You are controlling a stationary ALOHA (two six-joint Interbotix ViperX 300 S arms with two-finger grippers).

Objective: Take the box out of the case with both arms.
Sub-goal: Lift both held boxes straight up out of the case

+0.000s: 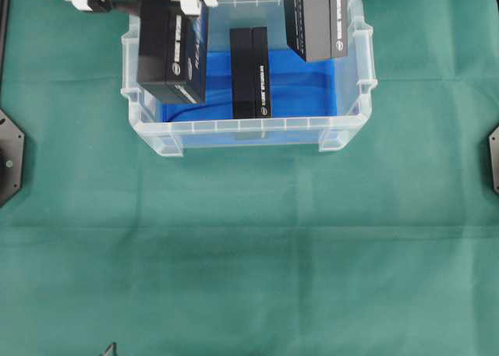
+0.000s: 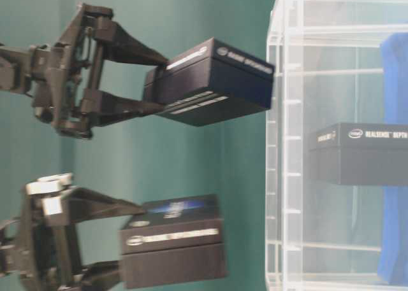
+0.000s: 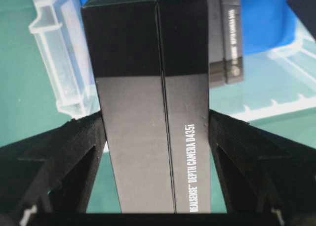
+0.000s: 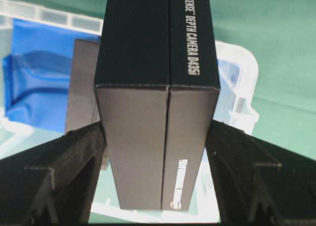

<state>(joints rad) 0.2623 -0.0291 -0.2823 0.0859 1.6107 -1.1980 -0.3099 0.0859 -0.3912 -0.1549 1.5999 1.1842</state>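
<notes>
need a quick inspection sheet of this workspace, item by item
surface: green cloth, lightly creased.
job's things: clear case with blue lining; one black box pair stands inside; two more black boxes are lifted above it.
clutter: nothing seen.
grippers: left pincer clamps the left box; right pincer clamps the right box.
cables: nothing seen clearly.
surroundings: dark mounts at both table edges.

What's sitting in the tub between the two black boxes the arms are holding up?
In the overhead view, a third black box stands on the blue sheet in the case, between the left-held box and right-held box.
</notes>
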